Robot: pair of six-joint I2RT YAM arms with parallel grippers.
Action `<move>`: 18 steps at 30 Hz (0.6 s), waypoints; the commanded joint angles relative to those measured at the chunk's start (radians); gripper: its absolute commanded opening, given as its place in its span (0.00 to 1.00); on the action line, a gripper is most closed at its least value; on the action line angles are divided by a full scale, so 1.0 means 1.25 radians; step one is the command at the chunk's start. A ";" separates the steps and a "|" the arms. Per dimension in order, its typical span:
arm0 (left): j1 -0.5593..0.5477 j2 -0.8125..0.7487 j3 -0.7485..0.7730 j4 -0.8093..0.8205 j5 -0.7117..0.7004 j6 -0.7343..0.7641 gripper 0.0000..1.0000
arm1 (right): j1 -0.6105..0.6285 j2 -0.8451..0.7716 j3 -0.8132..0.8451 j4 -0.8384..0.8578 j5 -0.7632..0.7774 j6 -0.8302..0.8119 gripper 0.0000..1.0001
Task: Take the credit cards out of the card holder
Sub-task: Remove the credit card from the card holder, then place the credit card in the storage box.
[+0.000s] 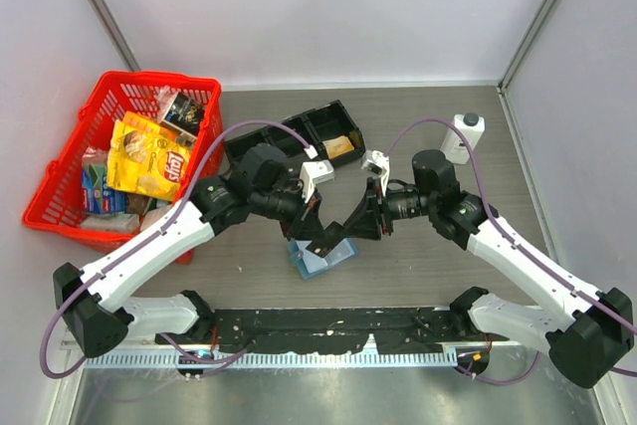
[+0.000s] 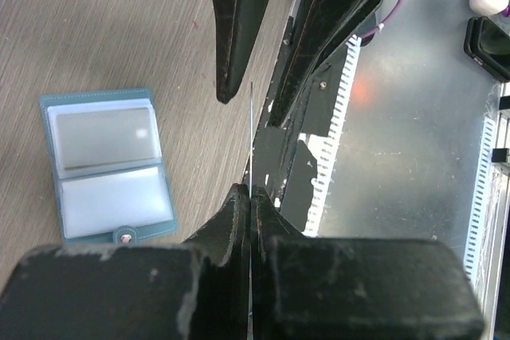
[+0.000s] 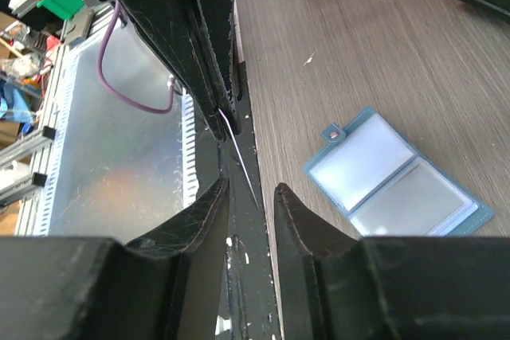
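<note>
Left wrist cam: left pincer (image 2: 249, 197) was clenched on one credit card (image 2: 251, 133), seen edge-on. Right pincer (image 3: 251, 190) was released, jaws either side of it. Card holder (image 2: 107, 165) lay open below both, w/ a grey card (image 2: 103, 137) in one pocket, so prob. more to pull. Black tray (image 1: 320, 118) beyond them held sth tan.

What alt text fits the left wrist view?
Left fingers pinch a thin credit card edge-on; the right fingers stand open either side of its far end. The blue card holder lies open on the wooden table, left.
</note>
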 commanded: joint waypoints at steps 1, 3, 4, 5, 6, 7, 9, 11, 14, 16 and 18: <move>0.003 0.004 0.039 0.006 0.043 0.016 0.00 | -0.003 0.015 0.042 0.013 -0.060 -0.014 0.29; 0.003 0.007 0.039 0.009 0.038 0.016 0.00 | -0.003 0.020 0.044 0.013 -0.066 -0.017 0.15; 0.002 0.006 0.038 0.007 0.030 0.016 0.01 | -0.003 0.021 0.044 0.015 -0.065 -0.017 0.10; 0.002 0.006 0.038 0.006 0.021 0.016 0.05 | -0.004 0.023 0.044 0.013 -0.058 -0.018 0.01; 0.003 0.003 0.035 0.007 0.006 0.016 0.09 | -0.003 0.026 0.043 0.015 -0.056 -0.019 0.01; 0.003 -0.001 0.034 0.007 -0.010 0.016 0.13 | -0.003 0.030 0.042 0.013 -0.049 -0.019 0.01; 0.004 -0.013 0.025 0.011 -0.083 0.007 0.29 | -0.003 0.043 0.043 0.013 -0.028 -0.018 0.01; 0.008 -0.034 0.012 0.020 -0.183 -0.015 0.48 | -0.005 0.062 0.049 0.013 0.015 -0.017 0.01; 0.025 -0.078 -0.009 0.027 -0.304 -0.053 0.72 | -0.006 0.100 0.072 0.015 0.069 -0.010 0.01; 0.037 -0.115 -0.027 0.034 -0.399 -0.082 0.85 | -0.008 0.138 0.108 0.016 0.122 0.004 0.01; 0.041 -0.153 -0.038 0.034 -0.480 -0.105 0.97 | -0.010 0.197 0.143 0.016 0.163 0.006 0.01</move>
